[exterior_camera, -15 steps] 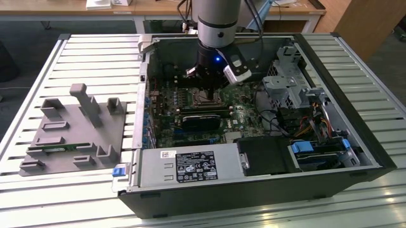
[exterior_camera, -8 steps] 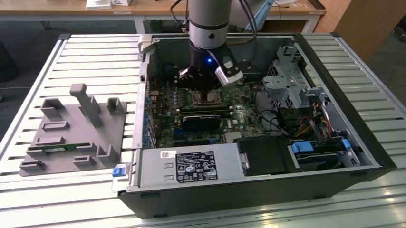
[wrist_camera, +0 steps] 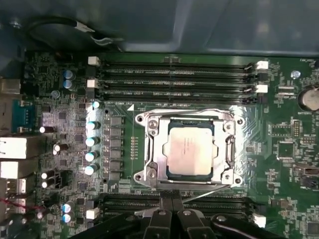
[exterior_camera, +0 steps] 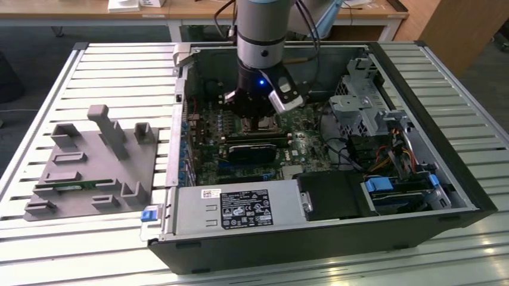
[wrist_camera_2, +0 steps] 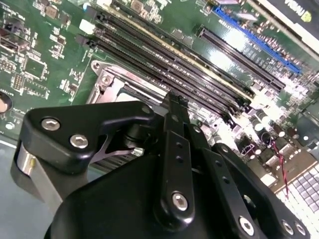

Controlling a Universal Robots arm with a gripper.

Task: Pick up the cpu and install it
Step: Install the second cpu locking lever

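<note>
In the exterior view, the grey robot arm reaches down into an open black computer case [exterior_camera: 334, 238] that lies on its side on a slatted metal bench [exterior_camera: 104, 65]. The arm's black hand [exterior_camera: 256, 116] hangs low over the green motherboard [exterior_camera: 238, 161], right above the metal-framed socket, whose frame just peeks out below it. On the exterior view's left, a grey moulded tray [exterior_camera: 87, 167] sits on the bench, close beside the case, with a long narrow green memory stick [exterior_camera: 71, 186] lying in one of its slots.

In the second wrist view, the hand's black linkage [wrist_camera_2: 174, 164] fills the foreground above the motherboard, with rows of long black memory slots [wrist_camera_2: 189, 64] running beyond it and a corner of the socket's metal frame [wrist_camera_2: 107, 79] beside it. The hand is shut.

In the first wrist view, the small square cpu with a shiny silver top [wrist_camera: 190, 148] lies flat inside the socket, enclosed by the silver metal frame [wrist_camera: 149, 149]. The hand is at the picture's edge, apart from the cpu, holding nothing visible.
</note>
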